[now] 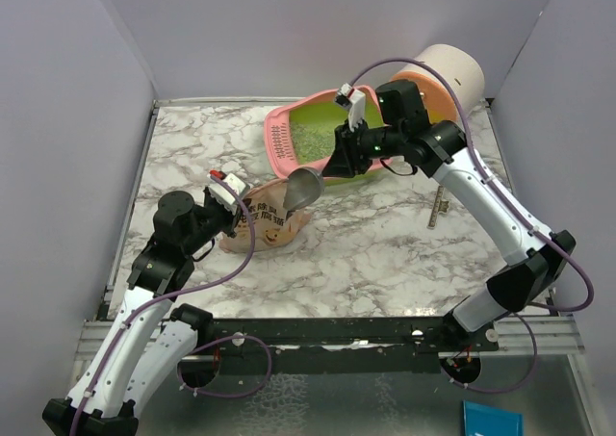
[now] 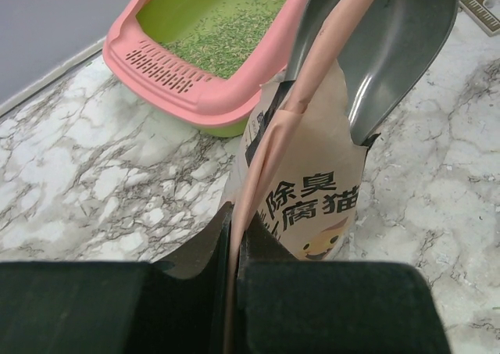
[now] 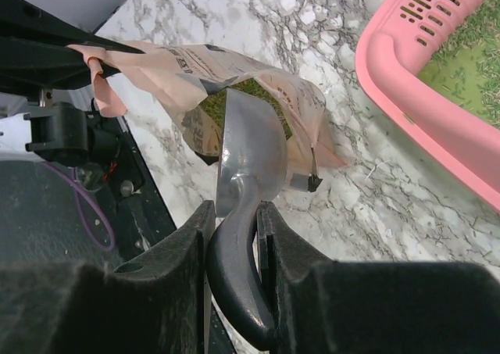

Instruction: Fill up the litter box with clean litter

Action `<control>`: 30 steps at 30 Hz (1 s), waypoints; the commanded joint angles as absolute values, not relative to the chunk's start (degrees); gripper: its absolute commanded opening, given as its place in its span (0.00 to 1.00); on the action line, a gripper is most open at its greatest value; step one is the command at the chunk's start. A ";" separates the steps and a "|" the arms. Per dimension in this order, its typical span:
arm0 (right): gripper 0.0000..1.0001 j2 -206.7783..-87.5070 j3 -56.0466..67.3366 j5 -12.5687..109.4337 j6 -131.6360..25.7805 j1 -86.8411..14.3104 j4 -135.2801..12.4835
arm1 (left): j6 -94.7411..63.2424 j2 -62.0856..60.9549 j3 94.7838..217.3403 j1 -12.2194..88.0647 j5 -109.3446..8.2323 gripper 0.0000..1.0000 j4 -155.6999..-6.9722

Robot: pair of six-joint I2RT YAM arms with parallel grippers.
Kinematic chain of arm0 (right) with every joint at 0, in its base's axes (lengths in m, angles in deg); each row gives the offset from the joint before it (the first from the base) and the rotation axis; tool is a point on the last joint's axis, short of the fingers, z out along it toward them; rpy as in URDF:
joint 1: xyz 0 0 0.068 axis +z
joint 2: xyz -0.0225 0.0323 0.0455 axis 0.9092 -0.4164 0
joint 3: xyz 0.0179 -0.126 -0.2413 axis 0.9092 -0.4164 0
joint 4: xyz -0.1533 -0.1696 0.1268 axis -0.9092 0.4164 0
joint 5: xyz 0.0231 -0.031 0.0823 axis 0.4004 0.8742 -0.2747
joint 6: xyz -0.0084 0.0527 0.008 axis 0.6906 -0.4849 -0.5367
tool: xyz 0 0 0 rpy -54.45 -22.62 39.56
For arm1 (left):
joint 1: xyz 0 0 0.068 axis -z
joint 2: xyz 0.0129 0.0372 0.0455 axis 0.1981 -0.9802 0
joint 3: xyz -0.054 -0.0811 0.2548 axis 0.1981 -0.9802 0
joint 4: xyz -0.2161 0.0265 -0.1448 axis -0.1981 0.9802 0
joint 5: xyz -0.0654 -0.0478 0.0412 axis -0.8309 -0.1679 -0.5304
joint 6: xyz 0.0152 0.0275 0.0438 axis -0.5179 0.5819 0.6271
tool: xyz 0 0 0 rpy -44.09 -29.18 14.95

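The pink litter box (image 1: pixel 281 140) with green inside stands at the table's back, its slotted grille on the left; it also shows in the left wrist view (image 2: pixel 187 88) and the right wrist view (image 3: pixel 406 73). Greenish litter (image 2: pixel 226 33) covers part of its floor. My left gripper (image 2: pixel 234 237) is shut on the edge of the tan litter pouch (image 1: pixel 269 226), holding its mouth open. My right gripper (image 3: pixel 234 237) is shut on the dark handle of the grey metal scoop (image 1: pixel 302 188), whose bowl (image 3: pixel 250 155) sits at the pouch mouth. Litter shows inside the pouch (image 3: pixel 269 112).
A white and orange round cabinet (image 1: pixel 445 75) stands beside the litter box at the back right. A small ruler-like strip (image 1: pixel 440 208) lies on the marble right of the scoop. Grey walls close in the table on three sides.
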State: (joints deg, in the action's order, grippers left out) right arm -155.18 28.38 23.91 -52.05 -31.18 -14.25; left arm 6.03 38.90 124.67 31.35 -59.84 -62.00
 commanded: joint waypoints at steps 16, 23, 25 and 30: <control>0.01 -168.69 39.64 47.26 -50.13 -22.16 -10.39 | 5.27 38.30 128.79 31.46 -65.57 0.00 -68.20; 0.01 -171.13 41.16 51.49 -49.37 -19.14 -8.55 | 6.78 38.16 127.71 31.41 -65.04 0.00 -67.55; 0.01 -171.30 39.98 51.74 -49.37 -19.02 -9.21 | 6.74 38.07 127.61 31.46 -65.21 0.00 -67.71; 0.01 -172.41 37.24 51.70 -49.84 -18.43 -10.98 | 6.72 38.04 127.66 31.45 -65.67 0.00 -67.84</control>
